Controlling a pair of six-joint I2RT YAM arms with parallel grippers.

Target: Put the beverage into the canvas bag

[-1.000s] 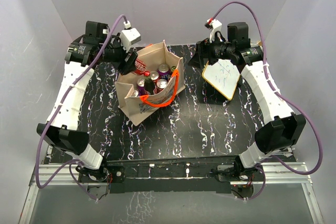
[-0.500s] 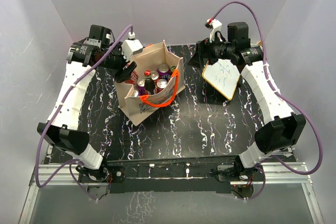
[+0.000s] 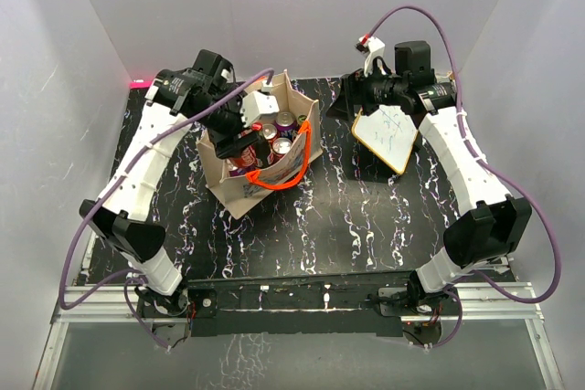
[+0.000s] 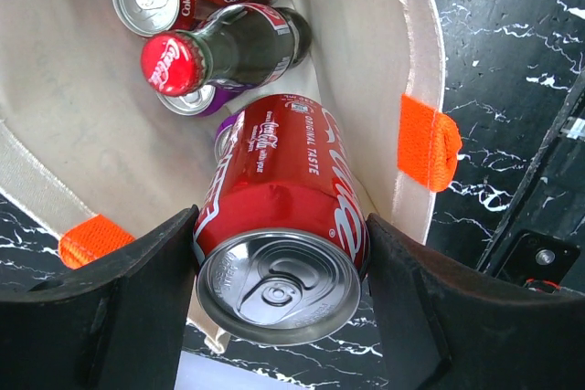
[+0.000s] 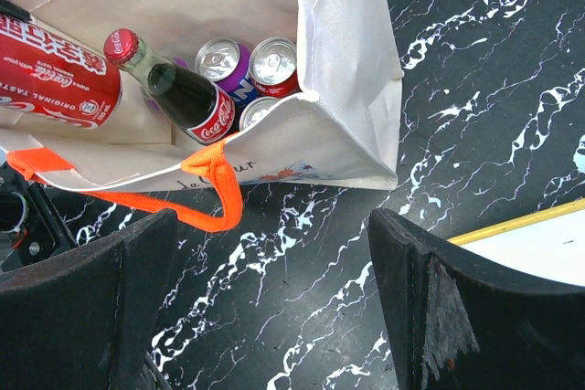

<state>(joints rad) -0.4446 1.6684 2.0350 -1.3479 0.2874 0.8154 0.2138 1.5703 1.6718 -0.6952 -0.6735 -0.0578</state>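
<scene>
The beige canvas bag [image 3: 260, 191] with orange handles [image 3: 274, 180] stands open at the middle left of the black marble table. My left gripper [image 3: 245, 139] is shut on a red Coca-Cola can [image 4: 283, 216] and holds it tilted inside the bag's mouth [image 4: 82, 89], above the drinks inside. The can also shows in the right wrist view [image 5: 55, 75]. My right gripper [image 3: 345, 98] is open and empty, hovering right of the bag [image 5: 347, 34] over the table.
Inside the bag are a glass cola bottle [image 4: 238, 47] and several red and purple cans [image 5: 272, 59]. A white board with handwriting [image 3: 388, 134] lies at the back right under the right arm. White walls enclose the table.
My left gripper has carried the red can toward the front from the bag's back-left outside edge to over and into its opening. The right arm has not moved.
</scene>
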